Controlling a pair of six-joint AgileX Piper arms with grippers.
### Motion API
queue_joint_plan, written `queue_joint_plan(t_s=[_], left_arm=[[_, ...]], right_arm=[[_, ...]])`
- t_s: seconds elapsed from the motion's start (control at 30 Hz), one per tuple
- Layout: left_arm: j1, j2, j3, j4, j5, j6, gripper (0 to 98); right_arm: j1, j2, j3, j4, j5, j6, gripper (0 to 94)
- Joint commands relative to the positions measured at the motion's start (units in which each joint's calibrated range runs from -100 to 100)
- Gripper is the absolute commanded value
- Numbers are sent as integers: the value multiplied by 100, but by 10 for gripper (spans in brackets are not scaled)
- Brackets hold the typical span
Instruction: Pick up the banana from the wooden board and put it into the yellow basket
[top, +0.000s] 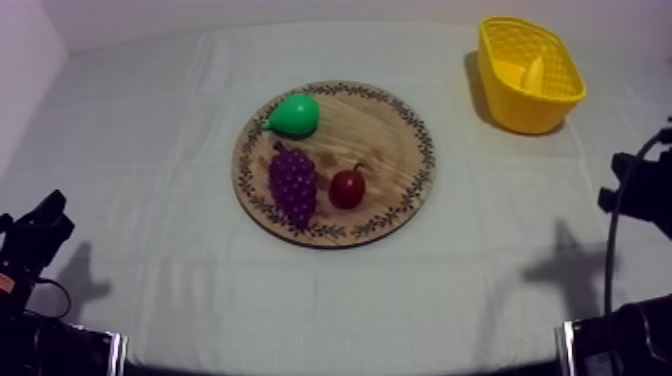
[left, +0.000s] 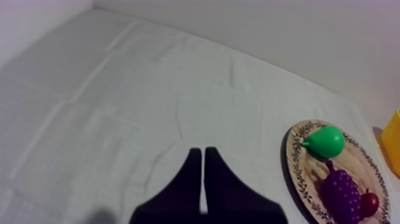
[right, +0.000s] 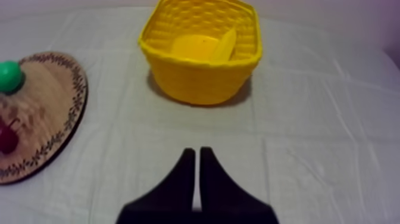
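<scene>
The banana (top: 536, 72) lies inside the yellow basket (top: 520, 106) at the table's far right; in the right wrist view the banana (right: 224, 46) leans against the inner wall of the basket (right: 202, 80). The round wooden board (top: 388, 140) in the middle carries a green pear (top: 295, 115), purple grapes (top: 293, 185) and a small red fruit (top: 347, 188). My right gripper (right: 196, 150) is shut on nothing, over bare cloth short of the basket. My left gripper (left: 199, 150) is also shut and empty, well left of the board (left: 296, 173).
Both arms sit low at the table's sides, the left arm (top: 35, 235) and the right arm (top: 640, 185). Open cloth lies between the board and each arm. The left wrist view also takes in the pear (left: 324, 141), grapes (left: 340, 193) and the basket's edge (left: 393, 140).
</scene>
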Motion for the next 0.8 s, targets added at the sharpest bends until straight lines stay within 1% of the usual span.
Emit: queue_joint_plan(t_s=[0.0, 0.07, 0.3, 0.5, 0.57, 0.77], left_arm=[[-1, -3, 2, 0, 0, 2, 1], [-1, -3, 2, 0, 0, 2, 1], [-1, -3, 2, 0, 0, 2, 1], [-1, -3, 2, 0, 0, 2, 1], [-1, -3, 2, 0, 0, 2, 1], [-1, -3, 2, 0, 0, 2, 1]], right_arm=[[1, -420, 228, -41, 27, 98, 5], [18, -652, 392, -88, 62, 151, 5], [-27, -1344, 826, -106, 222, 228, 5], [-11, -1693, 1020, -263, 416, 478, 5], [-7, -1799, 1034, -284, 479, 453, 5], [82, -1905, 1019, -284, 695, 163, 5]])
